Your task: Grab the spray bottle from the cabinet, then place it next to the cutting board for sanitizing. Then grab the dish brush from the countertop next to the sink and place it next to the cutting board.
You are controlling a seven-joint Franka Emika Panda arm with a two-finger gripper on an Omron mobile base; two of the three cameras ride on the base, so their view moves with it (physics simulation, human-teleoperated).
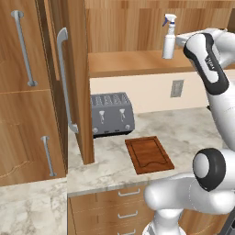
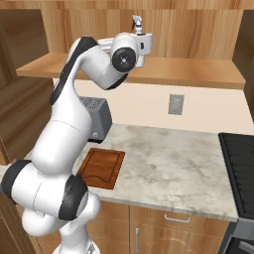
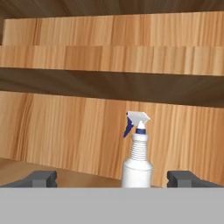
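Spray bottle (image 3: 137, 157): upright on cabinet (image 1: 137, 62) shelf. Gripper (image 3: 113, 179) spread wide before it; we should advance squarely, closing low on its body.

Both base views flank the arm, sharing the cutting board (image 1: 149, 154) (hand view faces the cabinet (image 3: 87, 127) closely).

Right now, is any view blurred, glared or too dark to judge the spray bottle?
Hand view: spray bottle sharp and evenly lit, a dark shadow band under the upper shelf. Left base view: soft render, bottle clear against the cabinet. Right base view: bottle mostly behind the arm; no glare.
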